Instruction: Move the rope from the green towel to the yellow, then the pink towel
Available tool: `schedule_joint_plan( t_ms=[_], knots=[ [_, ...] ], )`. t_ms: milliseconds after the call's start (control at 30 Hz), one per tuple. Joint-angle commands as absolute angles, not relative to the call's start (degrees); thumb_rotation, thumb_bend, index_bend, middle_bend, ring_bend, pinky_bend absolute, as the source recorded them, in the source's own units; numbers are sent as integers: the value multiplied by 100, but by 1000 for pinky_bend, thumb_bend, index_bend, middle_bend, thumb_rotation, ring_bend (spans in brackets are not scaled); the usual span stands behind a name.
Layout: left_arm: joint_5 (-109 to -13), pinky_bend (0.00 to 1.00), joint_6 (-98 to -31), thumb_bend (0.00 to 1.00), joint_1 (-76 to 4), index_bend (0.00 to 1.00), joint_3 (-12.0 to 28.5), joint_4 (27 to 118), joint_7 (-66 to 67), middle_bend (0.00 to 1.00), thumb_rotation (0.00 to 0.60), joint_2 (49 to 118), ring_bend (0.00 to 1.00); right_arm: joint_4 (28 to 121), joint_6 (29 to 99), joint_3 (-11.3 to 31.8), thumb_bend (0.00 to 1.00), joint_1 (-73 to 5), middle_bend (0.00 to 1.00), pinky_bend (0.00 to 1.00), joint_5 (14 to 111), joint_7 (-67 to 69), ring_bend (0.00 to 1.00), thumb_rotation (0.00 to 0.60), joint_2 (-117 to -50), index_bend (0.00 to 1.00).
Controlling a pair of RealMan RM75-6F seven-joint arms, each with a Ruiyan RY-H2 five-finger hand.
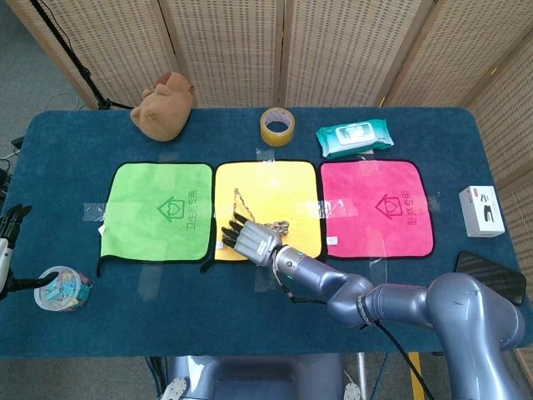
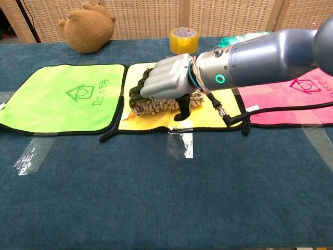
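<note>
The rope lies as a coiled bundle on the yellow towel, near its front edge. My right hand is down on it, fingers curled over the far side and thumb in front, gripping the bundle. In the head view the right hand covers most of the rope, and a loose end trails up the yellow towel. The green towel lies to the left and the pink towel to the right, both bare. My left hand sits at the table's left edge, fingers apart, holding nothing.
At the back stand a brown plush toy, a tape roll and a wipes pack. A white box and a phone lie at the right edge. A small tub of clips sits front left.
</note>
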State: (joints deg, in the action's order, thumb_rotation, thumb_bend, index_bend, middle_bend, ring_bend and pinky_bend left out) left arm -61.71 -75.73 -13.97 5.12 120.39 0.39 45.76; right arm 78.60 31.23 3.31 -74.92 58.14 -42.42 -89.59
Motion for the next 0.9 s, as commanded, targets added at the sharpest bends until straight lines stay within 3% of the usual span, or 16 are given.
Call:
schedule_joint_plan(
  t_ms=[33,167,467,667,900],
  knots=[
    [-6175,0,-7552,57,-1394,0,523,12047,56,0,600,4582,0,7873,3172,203,395,-7482,0,0,5761,-4273,0,600,-8886,139],
    [-6192,0,-7533,57,-1381,0,538,12061,85,0,600,4590,0,7907,3259,45,403,-7438,0,0,5732,-4292,0,600,-8774,184],
    [-6235,0,-7495,57,-1357,0,555,12096,169,0,600,4616,0,7856,3349,-193,427,-7333,0,0,5507,-4249,0,600,-8545,181],
    [-6284,0,-7495,57,-1334,0,558,12120,219,0,600,4633,0,7840,3179,-255,553,-7374,0,0,5165,-4099,0,600,-8434,159],
    [-6300,0,-7485,57,-1312,0,574,12129,234,0,600,4640,0,7776,3088,-408,616,-7520,10,0,4744,-4130,0,600,-8390,151]
  ],
)
